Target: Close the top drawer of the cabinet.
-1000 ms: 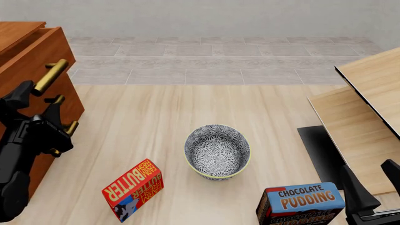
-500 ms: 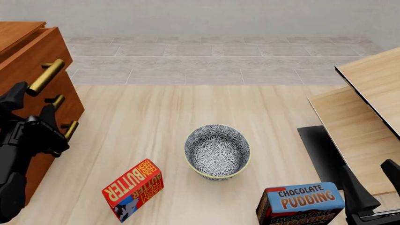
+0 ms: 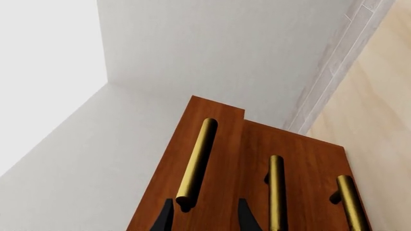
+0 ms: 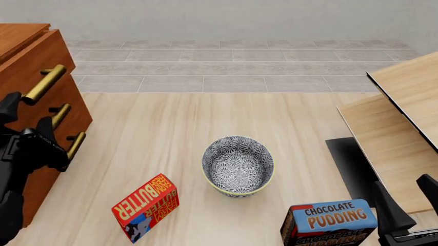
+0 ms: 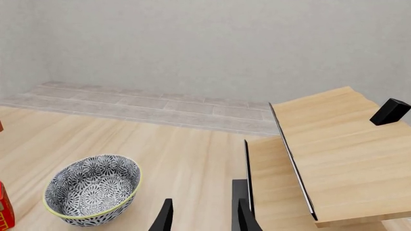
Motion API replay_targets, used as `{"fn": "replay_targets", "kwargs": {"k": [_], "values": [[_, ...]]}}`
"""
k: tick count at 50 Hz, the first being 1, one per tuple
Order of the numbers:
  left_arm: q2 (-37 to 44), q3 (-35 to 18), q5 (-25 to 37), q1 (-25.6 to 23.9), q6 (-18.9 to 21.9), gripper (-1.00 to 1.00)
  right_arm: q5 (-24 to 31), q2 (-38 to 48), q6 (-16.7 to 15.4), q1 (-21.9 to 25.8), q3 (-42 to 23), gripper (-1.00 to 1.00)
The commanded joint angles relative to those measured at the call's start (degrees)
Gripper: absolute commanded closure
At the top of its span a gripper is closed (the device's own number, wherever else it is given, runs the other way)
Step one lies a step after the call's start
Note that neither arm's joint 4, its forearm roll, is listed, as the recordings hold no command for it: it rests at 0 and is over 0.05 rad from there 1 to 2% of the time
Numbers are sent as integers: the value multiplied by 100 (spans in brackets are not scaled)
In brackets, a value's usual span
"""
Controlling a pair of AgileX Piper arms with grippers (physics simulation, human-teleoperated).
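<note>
Left gripper (image 4: 27, 115), fingers spread, sits against the top drawer (image 4: 31, 64) beside its handle (image 4: 42, 85); right gripper (image 5: 203, 216) hangs spread too.

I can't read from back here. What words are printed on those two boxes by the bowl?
"FARM FRESH BUTTER": on the red butter box.
"CHOCOLATE PUDDING": on the top of the blue pudding box; the orange lettering on its front side is cut off and unreadable.
The patterned bowl carries no words.
</note>
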Motion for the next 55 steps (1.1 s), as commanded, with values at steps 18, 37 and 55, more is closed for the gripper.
{"fn": "replay_targets", "kwargs": {"k": [18, 37, 55], "values": [[-18, 122, -21, 405, 18, -100, 53, 0, -13, 33, 1, -100], [5, 147, -21, 538, 12, -100, 61, 0, 2, 38, 1, -100], [-41, 190, -21, 757, 4, -100, 82, 0, -25, 71, 2, -100]]}}
